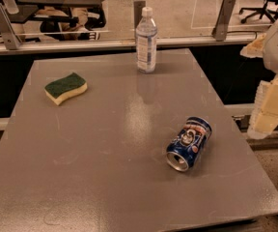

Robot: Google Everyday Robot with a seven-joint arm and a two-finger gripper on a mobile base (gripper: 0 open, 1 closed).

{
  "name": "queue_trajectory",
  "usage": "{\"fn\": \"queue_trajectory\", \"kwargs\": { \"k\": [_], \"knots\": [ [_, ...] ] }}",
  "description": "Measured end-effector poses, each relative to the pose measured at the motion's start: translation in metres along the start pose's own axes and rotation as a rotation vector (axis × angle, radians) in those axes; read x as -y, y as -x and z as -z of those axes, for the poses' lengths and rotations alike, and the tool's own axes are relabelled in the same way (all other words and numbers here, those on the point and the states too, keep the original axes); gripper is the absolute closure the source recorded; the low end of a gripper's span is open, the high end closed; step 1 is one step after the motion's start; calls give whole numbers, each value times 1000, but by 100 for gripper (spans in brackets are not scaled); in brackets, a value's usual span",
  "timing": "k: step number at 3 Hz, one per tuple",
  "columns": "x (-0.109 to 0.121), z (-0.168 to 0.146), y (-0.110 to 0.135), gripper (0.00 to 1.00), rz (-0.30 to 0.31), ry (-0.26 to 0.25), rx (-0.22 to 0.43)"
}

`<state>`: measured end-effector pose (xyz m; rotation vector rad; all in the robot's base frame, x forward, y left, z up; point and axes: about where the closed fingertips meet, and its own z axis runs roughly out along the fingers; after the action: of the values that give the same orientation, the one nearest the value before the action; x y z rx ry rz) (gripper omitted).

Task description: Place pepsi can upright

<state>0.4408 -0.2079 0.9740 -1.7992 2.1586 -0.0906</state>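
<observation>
The pepsi can (189, 143) lies on its side on the grey table (105, 144), right of centre and towards the front. It is dark blue with red-and-white marks, and its silver open end faces the front left. My gripper (269, 108) shows as cream-coloured parts at the right edge of the view. It is off the table's right side, higher and further back than the can and well apart from it, and it holds nothing that I can see.
A clear water bottle (146, 40) with a white cap stands upright at the table's back centre. A green-and-yellow sponge (65, 87) lies at the back left. A glass barrier with metal posts (223, 18) runs behind the table.
</observation>
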Motion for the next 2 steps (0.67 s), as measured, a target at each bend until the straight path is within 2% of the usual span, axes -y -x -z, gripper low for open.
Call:
{"fn": "queue_trajectory", "kwargs": {
  "k": [1,2],
  "knots": [
    [-4,-13,16,0,155,-3,44],
    [-13,-34,32,0,340,12,88]
  ]
}}
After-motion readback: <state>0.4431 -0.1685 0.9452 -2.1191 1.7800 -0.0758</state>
